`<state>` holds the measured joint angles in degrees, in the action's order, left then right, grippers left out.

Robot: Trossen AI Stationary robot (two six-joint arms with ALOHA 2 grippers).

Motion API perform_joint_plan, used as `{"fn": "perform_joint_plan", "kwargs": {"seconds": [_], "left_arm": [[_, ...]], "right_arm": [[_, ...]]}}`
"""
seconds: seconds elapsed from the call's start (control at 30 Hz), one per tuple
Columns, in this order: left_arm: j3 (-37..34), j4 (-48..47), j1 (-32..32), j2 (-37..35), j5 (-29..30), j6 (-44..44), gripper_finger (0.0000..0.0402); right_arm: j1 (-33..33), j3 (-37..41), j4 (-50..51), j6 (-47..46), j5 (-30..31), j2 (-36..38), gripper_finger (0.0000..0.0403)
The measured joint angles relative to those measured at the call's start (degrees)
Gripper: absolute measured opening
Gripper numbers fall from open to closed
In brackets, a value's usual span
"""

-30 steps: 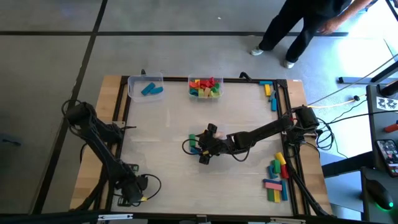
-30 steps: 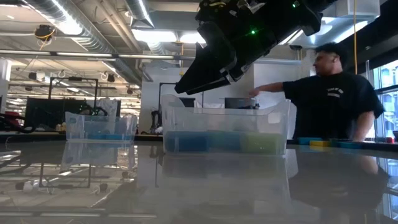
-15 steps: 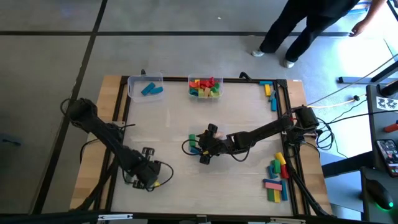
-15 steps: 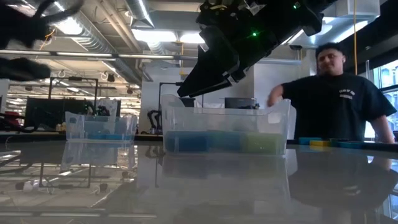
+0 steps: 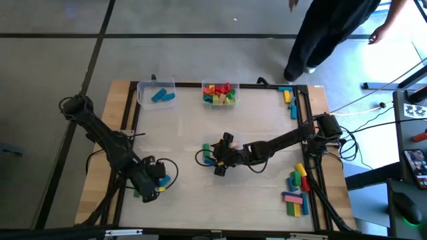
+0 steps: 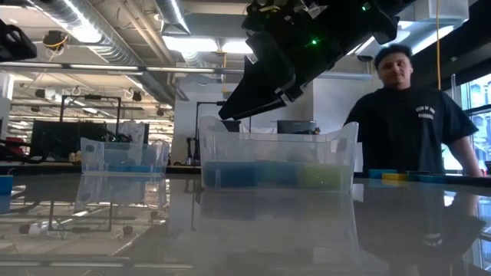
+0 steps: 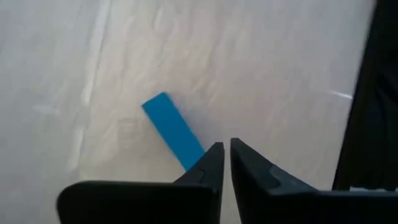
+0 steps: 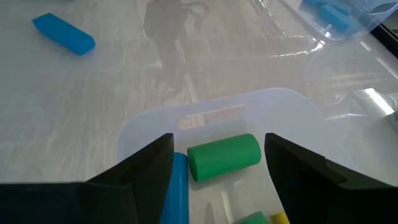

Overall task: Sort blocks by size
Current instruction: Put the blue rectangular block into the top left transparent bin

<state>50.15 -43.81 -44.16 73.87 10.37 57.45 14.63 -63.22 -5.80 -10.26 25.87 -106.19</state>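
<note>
**A robotics lab on an open industrial floor**

The low view shows exposed silver ventilation ducts [image 6: 115, 34] and strip lights [image 6: 192, 42] under a bare ceiling, with dark equipment racks [image 6: 73, 138] behind. From above, a framed wooden worktop [image 5: 180, 133] stands on a grey concrete floor [image 5: 53, 53], cables [image 5: 363, 110] trailing off its edge. Two dark robot arms are mounted at it, and a person [image 6: 410, 115] in a dark T-shirt stands nearby.

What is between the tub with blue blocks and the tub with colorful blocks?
Only bare table between blue-block tub and colorful-block tub, in the high view.
</note>
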Motion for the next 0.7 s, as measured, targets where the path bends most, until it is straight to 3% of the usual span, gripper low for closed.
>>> {"fn": "perform_joint_plan", "kwargs": {"seconds": [0.27,0.47,0.7], "left_arm": [[0.0,-1.0,-0.1,2.3,0.1,7.9,0.0116],[0.0,-0.6,0.0,4.5,0.0,6.6,0.019],[0.0,-0.5,-0.1,7.7,0.2,5.2,0.0211]], "right_arm": [[0.0,0.0,0.1,0.0,-1.0,0.0,0.0248],[0.0,0.0,0.1,0.0,-1.0,0.0,0.0248],[0.0,0.0,0.4,0.0,-1.0,0.0,0.0248]]}}
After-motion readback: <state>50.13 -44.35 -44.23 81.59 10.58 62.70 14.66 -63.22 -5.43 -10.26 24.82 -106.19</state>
